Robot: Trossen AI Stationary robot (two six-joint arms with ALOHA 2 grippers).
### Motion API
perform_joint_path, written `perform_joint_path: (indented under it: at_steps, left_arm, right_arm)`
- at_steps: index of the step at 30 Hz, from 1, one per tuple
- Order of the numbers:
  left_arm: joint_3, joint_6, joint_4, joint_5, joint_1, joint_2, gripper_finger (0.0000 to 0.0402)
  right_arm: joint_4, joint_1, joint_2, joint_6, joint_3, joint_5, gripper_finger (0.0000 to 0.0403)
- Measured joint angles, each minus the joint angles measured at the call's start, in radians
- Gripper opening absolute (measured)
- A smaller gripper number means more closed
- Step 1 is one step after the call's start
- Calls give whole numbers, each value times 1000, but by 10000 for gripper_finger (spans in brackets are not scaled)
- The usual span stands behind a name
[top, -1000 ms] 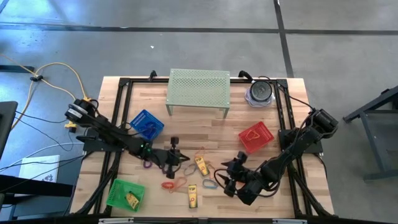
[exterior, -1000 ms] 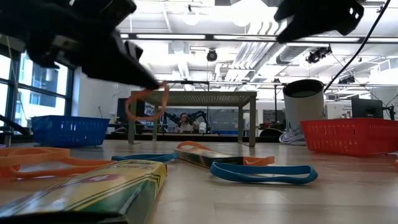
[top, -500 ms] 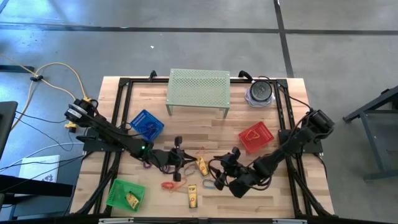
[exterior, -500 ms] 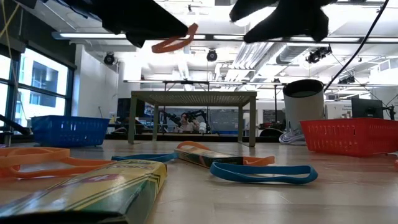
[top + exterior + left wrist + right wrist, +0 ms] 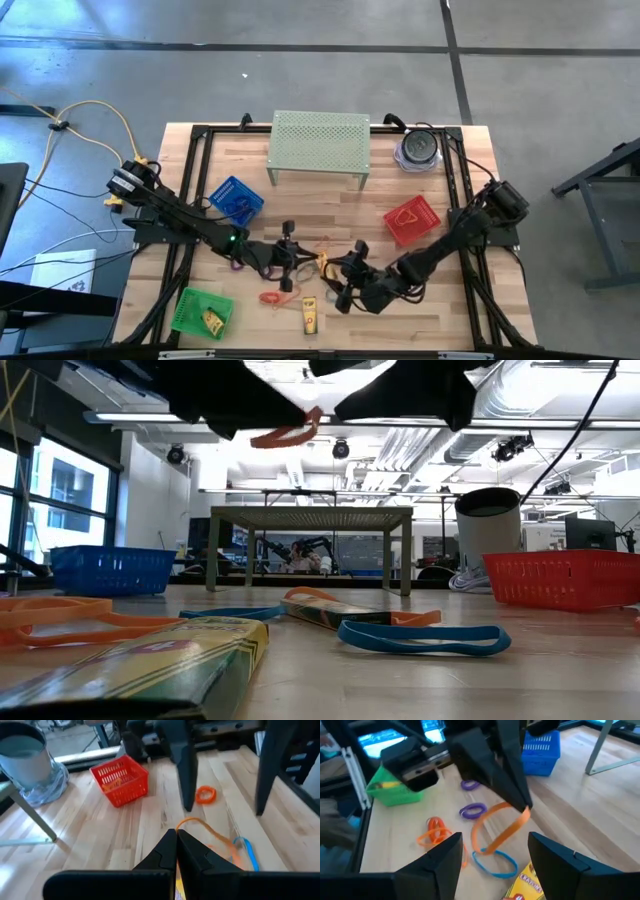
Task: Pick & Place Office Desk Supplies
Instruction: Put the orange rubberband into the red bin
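An orange rubber band [image 5: 496, 831] hangs in the air above the table's near middle, with my left gripper [image 5: 176, 836] shut on it. In the low view the orange rubber band [image 5: 285, 433] shows high above the tabletop. My right gripper [image 5: 497, 862] stands open just to the band's right, facing my left gripper [image 5: 305, 262] and touching nothing. On the wood below lie purple bands [image 5: 472, 811], orange bands [image 5: 435, 832], a blue band [image 5: 495, 863] and a yellow crayon box [image 5: 309, 315]. My left gripper pinches one end of the orange band's loop [image 5: 524, 812] between its two fingertips. The fingers come from the table's left, slanting a little downward. The rest of the loop droops below the fingertips, slack and clear of the table.
A blue basket [image 5: 236, 199] stands at the left, a green basket [image 5: 200, 311] at the near left, a red basket [image 5: 411, 220] at the right. At the far edge are the pale green perforated stand [image 5: 319, 145] and a grey cup [image 5: 419, 148].
My left gripper has risen with the orange band, which now hangs higher above the table. My right gripper has moved toward the table's left, close to the left gripper and the band, with its fingers still apart.
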State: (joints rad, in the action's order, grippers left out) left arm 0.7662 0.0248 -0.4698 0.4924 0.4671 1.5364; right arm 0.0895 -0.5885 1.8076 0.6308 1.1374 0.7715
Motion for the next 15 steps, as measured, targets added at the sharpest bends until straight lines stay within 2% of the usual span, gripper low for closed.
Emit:
perform_joint_path:
  at_steps: [6, 15]
  left_arm:
    - [0, -2, -5, -7, 0, 0, 0]
    - [0, -10, 1, -6, 0, 0, 0]
  right_arm:
    - [1, 43, 21, 29, -2, -10, 215]
    - [82, 92, 50, -20, 0, -188, 213]
